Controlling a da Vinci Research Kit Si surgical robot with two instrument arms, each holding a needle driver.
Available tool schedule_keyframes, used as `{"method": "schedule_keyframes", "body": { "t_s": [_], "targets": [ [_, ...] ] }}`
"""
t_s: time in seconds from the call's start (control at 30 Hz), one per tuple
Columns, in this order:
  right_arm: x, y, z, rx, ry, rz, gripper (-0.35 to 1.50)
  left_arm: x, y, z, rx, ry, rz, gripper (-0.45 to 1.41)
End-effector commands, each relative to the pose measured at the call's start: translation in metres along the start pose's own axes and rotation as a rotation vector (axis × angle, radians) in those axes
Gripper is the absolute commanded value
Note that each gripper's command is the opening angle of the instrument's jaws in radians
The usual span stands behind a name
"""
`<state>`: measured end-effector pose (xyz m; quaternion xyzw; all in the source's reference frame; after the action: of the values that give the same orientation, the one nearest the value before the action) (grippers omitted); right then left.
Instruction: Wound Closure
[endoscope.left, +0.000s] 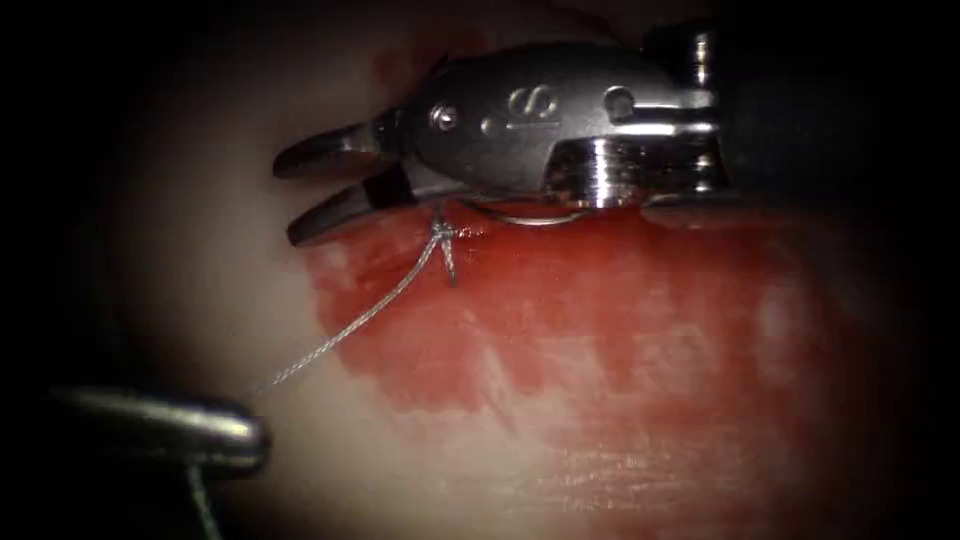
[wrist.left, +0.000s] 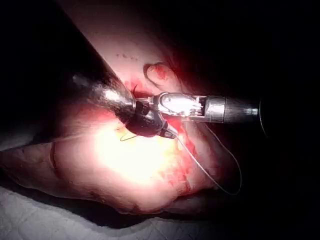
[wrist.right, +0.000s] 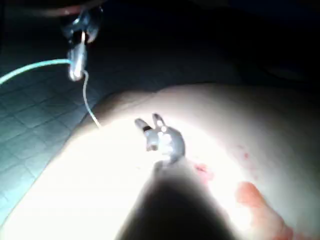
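Thread (endoscope.left: 345, 335) is gripped by left tool (endoscope.left: 245, 435), slightly slack from knot (endoscope.left: 441, 233) on red-stained tissue (endoscope.left: 620, 330); right tool (endoscope.left: 310, 190) above knot, jaws parted, empty

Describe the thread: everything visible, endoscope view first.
The thread is a thin, pale grey, twisted-looking strand. It runs slightly slack from a small knot on the red-stained tissue, just under the right tool, down and left to the left tool, whose shut jaws appear to hold it. A short tail hangs from the knot. The right tool's jaws are open and off the thread. In the right wrist view, the strand leads from the left tool to the tissue.
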<state>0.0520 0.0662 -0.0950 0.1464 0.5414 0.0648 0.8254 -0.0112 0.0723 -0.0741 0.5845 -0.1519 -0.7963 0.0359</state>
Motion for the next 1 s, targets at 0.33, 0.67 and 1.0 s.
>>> {"method": "schedule_keyframes", "body": {
  "t_s": [0.33,0.67,1.0],
  "targets": [
    [-0.0019,-0.0024,0.0035,-0.009,0.062,-0.029,0.09,0.0009,-0.0039,0.0041,0.016,0.116,-0.030,-0.35],
    [-0.0029,-0.0039,0.0051,0.107,0.185,0.025,0.05,-0.0038,-0.0073,0.0051,0.056,0.302,-0.093,-0.35],
    [-0.0036,-0.0047,0.0048,0.191,0.266,0.054,-0.10,-0.0072,-0.0087,0.0071,0.053,0.394,-0.143,-0.35]
  ]
}}
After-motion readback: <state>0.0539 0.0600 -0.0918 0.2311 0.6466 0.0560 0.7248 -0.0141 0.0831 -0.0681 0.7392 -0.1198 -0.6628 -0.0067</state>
